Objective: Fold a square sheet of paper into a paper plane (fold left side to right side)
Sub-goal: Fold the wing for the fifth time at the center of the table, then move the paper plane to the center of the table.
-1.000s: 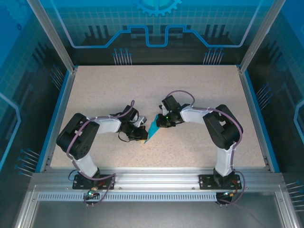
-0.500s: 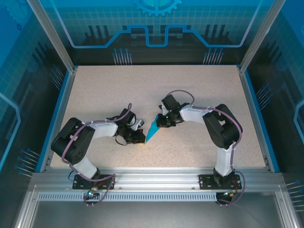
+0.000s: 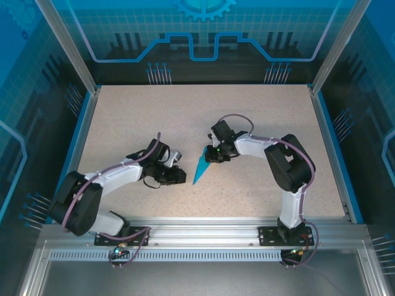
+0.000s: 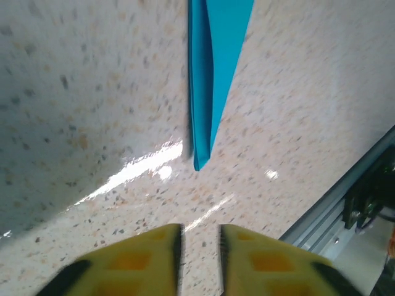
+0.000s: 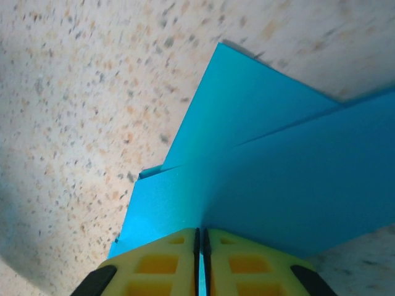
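Left gripper (image 4: 199, 240) has let go and backed away, yellow jaws slightly parted and empty. Right gripper (image 5: 201, 242) still pinches the wide end of the slim, pointed cyan-blue paper plane (image 3: 200, 168), tip toward the speckled beige table (image 3: 136, 117). Folding looks essentially finished.

We see a speckled beige tabletop (image 3: 247, 123) with blue borders, a slotted aluminium rail (image 3: 203, 237) across the bottom of the frame, silver posts (image 3: 69, 46) rising toward the upper corners, and a dark back panel (image 3: 203, 68) traced with blue circuit lines.
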You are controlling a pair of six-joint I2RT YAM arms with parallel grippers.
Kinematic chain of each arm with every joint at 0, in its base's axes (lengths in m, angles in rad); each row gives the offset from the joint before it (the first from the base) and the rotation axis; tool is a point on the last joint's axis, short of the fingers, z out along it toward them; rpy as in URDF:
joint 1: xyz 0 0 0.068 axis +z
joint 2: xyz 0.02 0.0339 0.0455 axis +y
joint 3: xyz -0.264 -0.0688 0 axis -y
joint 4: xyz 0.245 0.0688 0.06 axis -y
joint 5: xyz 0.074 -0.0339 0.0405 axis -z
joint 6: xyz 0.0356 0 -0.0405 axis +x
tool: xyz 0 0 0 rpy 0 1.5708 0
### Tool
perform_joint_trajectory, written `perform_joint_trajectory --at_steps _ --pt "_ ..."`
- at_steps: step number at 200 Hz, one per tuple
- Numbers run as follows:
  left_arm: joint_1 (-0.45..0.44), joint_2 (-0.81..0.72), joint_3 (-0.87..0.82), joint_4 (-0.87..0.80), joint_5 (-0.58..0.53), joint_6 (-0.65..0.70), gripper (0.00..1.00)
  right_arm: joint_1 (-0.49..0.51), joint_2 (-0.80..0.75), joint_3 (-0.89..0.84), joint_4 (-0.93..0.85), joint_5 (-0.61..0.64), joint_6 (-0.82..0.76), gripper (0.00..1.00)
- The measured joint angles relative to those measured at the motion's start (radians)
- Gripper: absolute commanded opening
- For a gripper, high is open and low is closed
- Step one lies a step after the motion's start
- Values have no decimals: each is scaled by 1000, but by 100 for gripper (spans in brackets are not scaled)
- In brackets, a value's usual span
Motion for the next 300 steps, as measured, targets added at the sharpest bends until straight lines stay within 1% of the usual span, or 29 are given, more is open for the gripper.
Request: perform_joint_trajectory --at_steps 9,34,49,62,80,91,116,143,149,157,169,181,187,197,213,223,229,260,284,300 --pt "7 -31 2 0 -15 -11 39 -3 -11 7 -14 25 -14 25" --pt "20 -105 13 6 -72 -35 56 -3 -100 10 -65 111 -23 39" --pt "26 -140 15 15 -116 -59 64 4 -170 10 -97 172 -23 46" --pt "30 -163 17 26 -152 -72 67 16 -227 9 -124 224 -3 54" --pt "35 -177 19 42 -190 -82 69 51 -285 -9 -132 270 50 65" --pt "38 -179 19 53 -204 -90 70 82 -302 -33 -129 285 77 70" --pt "40 -179 19 60 -221 -104 71 145 -277 -63 -125 290 142 71" --pt "40 -179 19 61 -227 -105 72 170 -212 -60 -109 286 183 70" --pt "40 -179 19 61 -228 -104 72 171 -195 -55 -109 286 191 69" --pt "40 -179 19 61 -230 -105 73 172 -174 -46 -109 288 200 66" --pt "40 -179 19 61 -234 -105 73 173 -149 -34 -109 290 212 56" --pt "40 -179 19 61 -235 -105 74 175 -138 -31 -109 290 222 44" --pt "40 -179 19 61 -235 -104 75 175 -137 -31 -111 290 230 34" --pt "40 -179 19 61 -235 -105 76 175 -137 -31 -111 290 240 22" --pt "40 -180 19 60 -235 -104 77 177 -138 -30 -110 289 239 8" --pt "40 -182 19 60 -235 -104 77 182 -146 -29 -112 286 232 1" --pt "40 -183 19 60 -235 -104 78 184 -155 -29 -116 283 225 0" --pt "42 -192 19 59 -235 -103 79 205 -254 -27 -111 228 203 0" --pt "42 -208 19 58 -238 -103 80 207 -350 -59 -47 154 196 0" --pt "42 -218 19 51 -246 -103 80 206 -385 -106 2 110 197 0"
